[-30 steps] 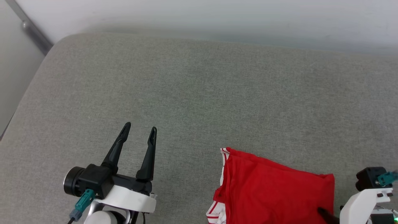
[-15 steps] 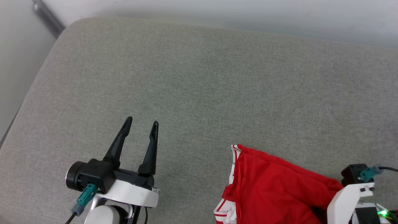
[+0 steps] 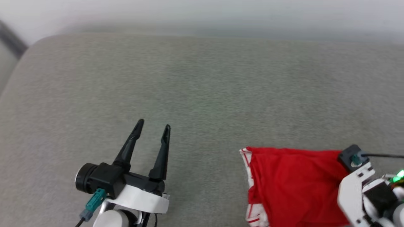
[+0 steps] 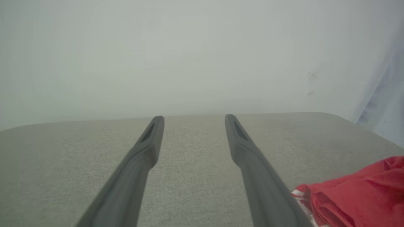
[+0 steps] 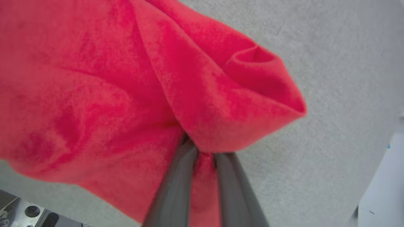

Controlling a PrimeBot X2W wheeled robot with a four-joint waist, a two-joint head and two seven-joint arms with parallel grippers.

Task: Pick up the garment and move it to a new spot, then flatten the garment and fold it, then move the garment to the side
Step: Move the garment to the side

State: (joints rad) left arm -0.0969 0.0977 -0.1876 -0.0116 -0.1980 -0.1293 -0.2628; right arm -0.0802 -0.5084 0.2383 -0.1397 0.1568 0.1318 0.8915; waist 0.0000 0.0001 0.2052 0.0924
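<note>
The garment (image 3: 293, 186) is a bunched red shirt with red-and-white striped trim (image 3: 252, 214) on its left edge, lying at the lower right of the grey cushion; its lettering is hidden. In the right wrist view my right gripper (image 5: 205, 154) is shut on a fold of the red garment (image 5: 110, 78), the fabric pinched between both fingers. My right wrist (image 3: 356, 189) sits over the garment's right end. My left gripper (image 3: 153, 124) is open and holds nothing, well left of the garment. Between its spread fingers (image 4: 193, 118) is bare cushion, with the garment (image 4: 363, 189) at the lower right.
The grey fabric cushion (image 3: 202, 94) spreads wide to the left and behind the garment. A pale wall (image 3: 202, 12) runs along its far edge. The cushion's rounded left corner (image 3: 28, 50) drops off toward a dark bar.
The head camera has shifted. My right wrist has risen in view and drawn the garment's right end up with it, straightening its top edge. The left gripper stays open.
</note>
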